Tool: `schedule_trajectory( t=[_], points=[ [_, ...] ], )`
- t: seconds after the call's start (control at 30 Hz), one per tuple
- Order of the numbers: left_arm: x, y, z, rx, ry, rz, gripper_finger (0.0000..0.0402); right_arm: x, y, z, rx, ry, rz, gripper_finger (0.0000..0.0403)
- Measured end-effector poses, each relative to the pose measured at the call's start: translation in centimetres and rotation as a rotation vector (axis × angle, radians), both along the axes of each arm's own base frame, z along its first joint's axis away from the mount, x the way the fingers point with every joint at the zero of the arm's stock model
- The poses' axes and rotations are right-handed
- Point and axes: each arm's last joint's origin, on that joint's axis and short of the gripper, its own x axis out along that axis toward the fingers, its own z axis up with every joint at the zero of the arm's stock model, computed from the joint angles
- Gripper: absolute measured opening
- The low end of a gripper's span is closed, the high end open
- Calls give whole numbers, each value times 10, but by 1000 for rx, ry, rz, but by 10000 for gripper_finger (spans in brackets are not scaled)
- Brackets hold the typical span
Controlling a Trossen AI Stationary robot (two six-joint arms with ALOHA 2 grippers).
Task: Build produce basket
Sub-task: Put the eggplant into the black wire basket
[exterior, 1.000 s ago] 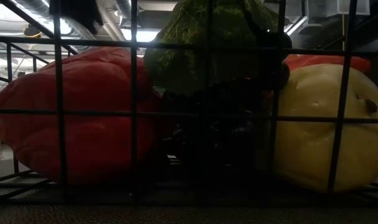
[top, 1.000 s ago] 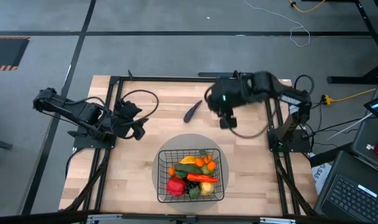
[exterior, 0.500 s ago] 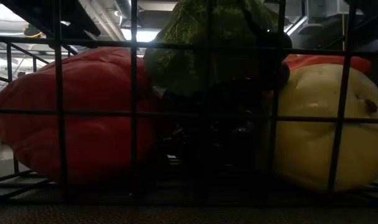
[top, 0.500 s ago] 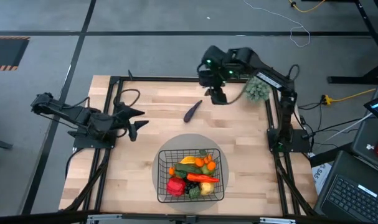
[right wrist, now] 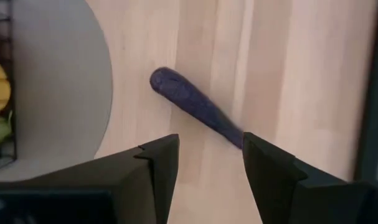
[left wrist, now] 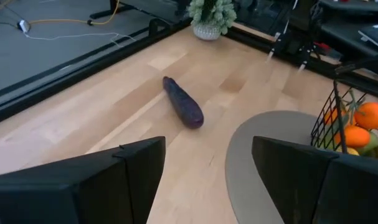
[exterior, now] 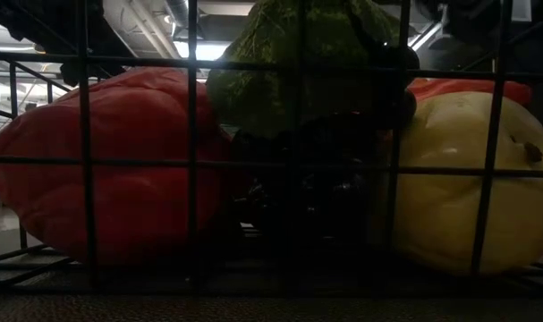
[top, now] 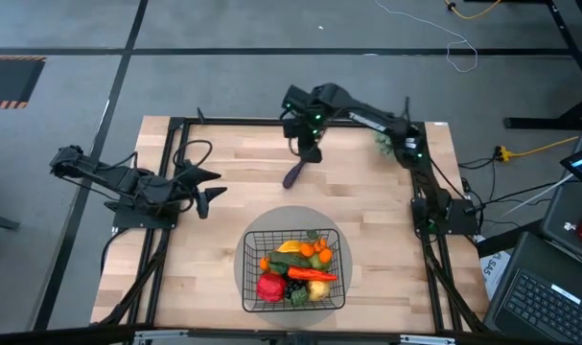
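The purple eggplant [top: 295, 173] lies on its side on the wooden table, beyond the grey mat. My right gripper [top: 310, 150] hovers open over its far, thin end. In the right wrist view the eggplant [right wrist: 192, 102] runs up to the gap between my fingers [right wrist: 210, 155], and I see no touch. The black wire basket [top: 293, 271] stands on the mat and holds a red pepper [exterior: 119, 170], a lemon [exterior: 459, 179], grapes [exterior: 316, 179], oranges and green pieces. My left gripper [top: 206, 190] waits open at the table's left and faces the eggplant [left wrist: 184, 102].
A grey-green bushy ball [top: 388, 144] in a white pot sits at the far right, beside the right arm. The round grey mat [left wrist: 263, 155] lies under the basket. The black frame rails [top: 171, 182] run along the table's sides. Bare wood lies between the eggplant and the left arm.
My right gripper has swung from the table's right side toward the far left, ending over the eggplant's far end. This uncovered the bushy ball. The eggplant and the basket have not moved.
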Motion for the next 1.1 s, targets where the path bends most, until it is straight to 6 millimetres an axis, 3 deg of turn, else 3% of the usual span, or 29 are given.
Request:
schedule_trajectory(
  t=[0.2,0.3,0.47,0.63,0.87,0.97,1.1],
  points=[
    [0,0,0,-2,-1,0,229,24,-5,-57,114,156,-284,165],
    [0,0,0,-1,2,-3,229,39,7,-80,-21,221,-444,161],
    [0,0,0,-1,4,-3,229,61,32,-98,-391,218,-541,149],
    [0,0,0,-1,4,-3,229,78,52,-105,-411,118,-538,142],
    [0,0,-1,-19,1,1,229,77,50,-135,-294,232,-551,142],
    [0,0,-1,-26,0,3,229,67,54,-149,-306,396,-519,142],
    [0,0,-1,-35,0,-1,229,48,59,-149,-393,608,-505,142]
  ],
)
